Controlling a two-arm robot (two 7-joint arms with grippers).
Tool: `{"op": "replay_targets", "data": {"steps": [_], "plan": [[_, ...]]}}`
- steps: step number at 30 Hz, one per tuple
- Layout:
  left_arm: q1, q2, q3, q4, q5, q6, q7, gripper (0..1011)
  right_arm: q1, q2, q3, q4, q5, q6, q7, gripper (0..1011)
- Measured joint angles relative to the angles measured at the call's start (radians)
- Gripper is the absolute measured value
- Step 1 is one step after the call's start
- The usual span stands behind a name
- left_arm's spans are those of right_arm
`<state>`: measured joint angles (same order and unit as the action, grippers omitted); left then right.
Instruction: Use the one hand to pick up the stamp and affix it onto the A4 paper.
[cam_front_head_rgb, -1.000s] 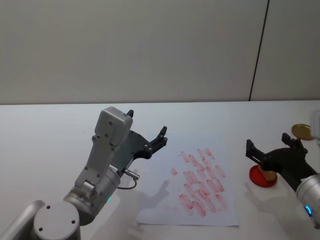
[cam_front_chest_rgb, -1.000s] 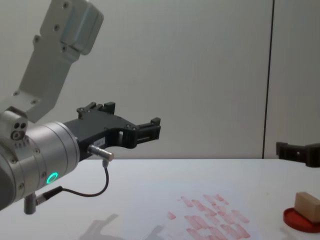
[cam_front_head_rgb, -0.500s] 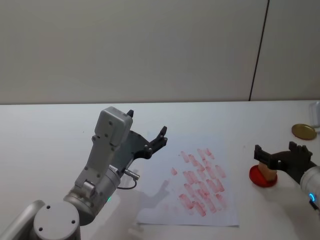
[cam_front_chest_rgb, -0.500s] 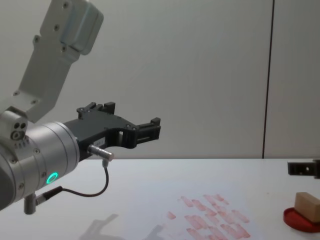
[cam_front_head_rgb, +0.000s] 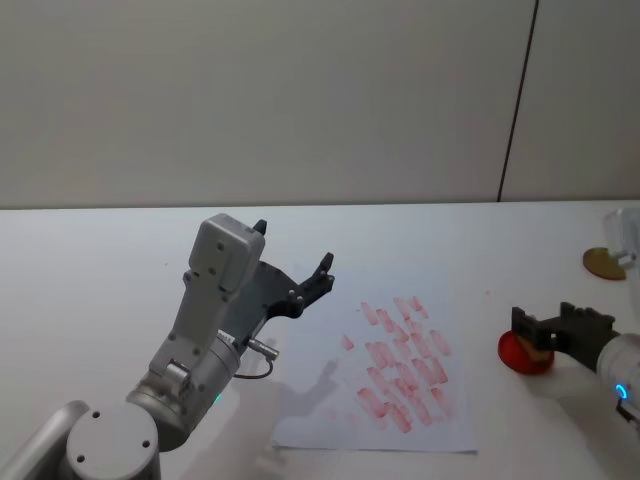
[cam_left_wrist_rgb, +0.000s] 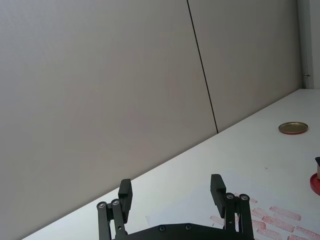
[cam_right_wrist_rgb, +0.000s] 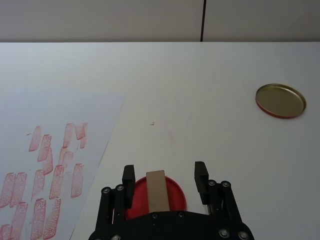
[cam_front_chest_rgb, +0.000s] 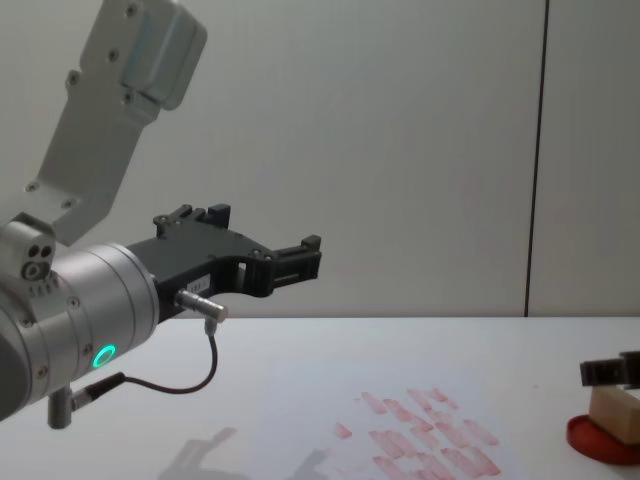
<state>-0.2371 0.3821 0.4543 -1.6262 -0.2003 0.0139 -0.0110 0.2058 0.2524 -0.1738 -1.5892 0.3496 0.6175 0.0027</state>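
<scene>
My right claw (cam_right_wrist_rgb: 165, 176) sits low at the right side of the worktop (cam_front_head_rgb: 100, 260). Its fingers (cam_right_wrist_rgb: 201, 175) are spread, one on each side of the stamp (cam_right_wrist_rgb: 155, 192). From my right wrist I see a gap between the block and each finger, so the claw is open and grips nothing. From my chest, one black finger crosses just in front of the stamp's top.

The stamp, a pale wooden block, stands on the round red pad (cam_right_wrist_rgb: 175, 195). The pad lies flat on the worktop, near the right edge of the paper (cam_front_head_rgb: 440, 430) but apart from it. The paper lies flat in the middle of the worktop and bears rows of reddish marks. A round gold lid (cam_front_head_rgb: 603, 262) lies farther back on the right, well apart from the pad.

My left claw (cam_left_wrist_rgb: 171, 186) is held up above the worktop, left of the paper. Its fingers are wide open and empty, pointing toward the grey wall (cam_front_head_rgb: 300, 100).
</scene>
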Motion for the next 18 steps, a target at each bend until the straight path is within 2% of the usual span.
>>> {"op": "replay_targets", "data": {"steps": [3,4,6,8,9,11,13,15,18], "plan": [[0.0,0.0,0.0,0.0,0.0,0.0,0.0,993,0.005,-0.001,0.0,0.012,-0.001,0.006,0.011,676],[0.0,0.0,0.0,0.0,0.0,0.0,0.0,993,0.007,-0.001,-0.001,0.015,-0.002,0.008,0.016,617],[0.0,0.0,0.0,0.0,0.0,0.0,0.0,993,0.012,-0.002,-0.002,0.025,-0.004,0.013,0.026,576],[0.0,0.0,0.0,0.0,0.0,0.0,0.0,993,0.015,-0.004,-0.003,0.034,-0.006,0.017,0.034,493],[0.0,0.0,0.0,0.0,0.0,0.0,0.0,993,0.017,-0.004,-0.003,0.039,-0.008,0.019,0.039,493],[0.0,0.0,0.0,0.0,0.0,0.0,0.0,993,0.019,-0.005,-0.004,0.044,-0.009,0.022,0.043,393],[0.0,0.0,0.0,0.0,0.0,0.0,0.0,993,0.02,-0.006,-0.005,0.049,-0.01,0.023,0.047,359],[0.0,0.0,0.0,0.0,0.0,0.0,0.0,993,0.022,-0.007,-0.006,0.054,-0.012,0.026,0.05,275],[0.0,0.0,0.0,0.0,0.0,0.0,0.0,993,0.024,-0.009,-0.006,0.059,-0.015,0.03,0.051,222]]}}
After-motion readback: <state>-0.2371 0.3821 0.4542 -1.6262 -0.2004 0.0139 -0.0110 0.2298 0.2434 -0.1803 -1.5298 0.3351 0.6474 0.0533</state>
